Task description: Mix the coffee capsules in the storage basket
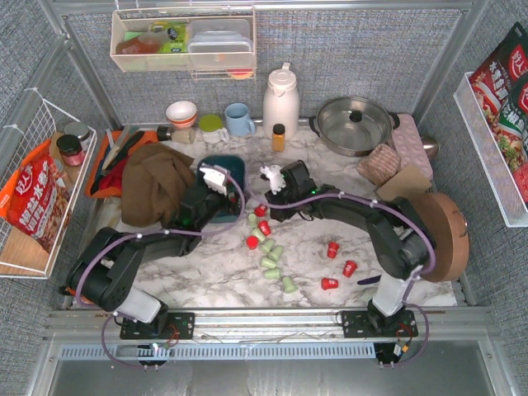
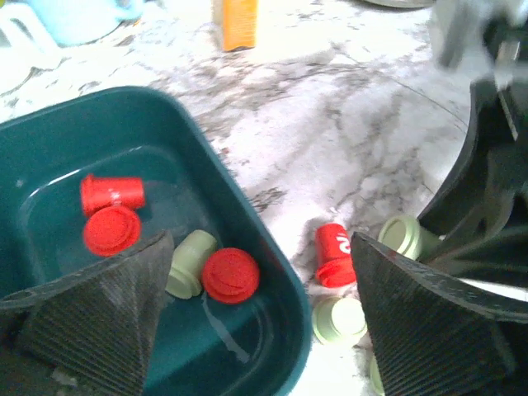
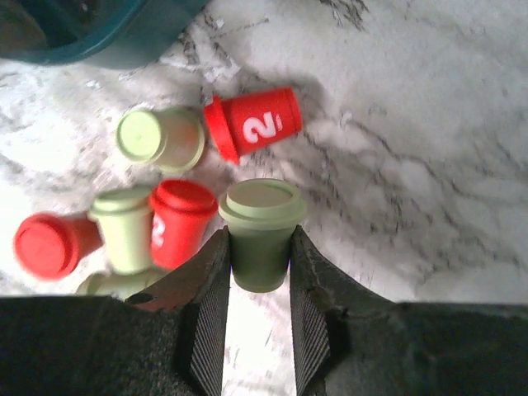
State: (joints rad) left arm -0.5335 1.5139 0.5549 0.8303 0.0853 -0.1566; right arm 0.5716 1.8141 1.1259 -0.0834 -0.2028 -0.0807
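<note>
Looking down from the top view, you see the storage basket (image 1: 234, 168) at the middle of the table (image 1: 198, 276), half hidden under the left arm. Most coffee capsules (image 1: 270, 262) lie outside it in a loose line just beside it, with a few red ones well apart to the right. Judged from that, you are at the loading stage, since the capsules must go in before they can be mixed. From the left wrist, the left gripper (image 2: 260, 252) hangs over the basket's right rim with its jaws spread wide and nothing between them, a stance that suits letting a capsule fall in; three red capsules and one green lie inside. From the right wrist, the right gripper (image 3: 257, 247) is clamped on a green capsule (image 3: 261, 206) on the table, pinched across its tapered body below the lid rim, probably so it lifts clear of the red and green neighbours just beside it.
</note>
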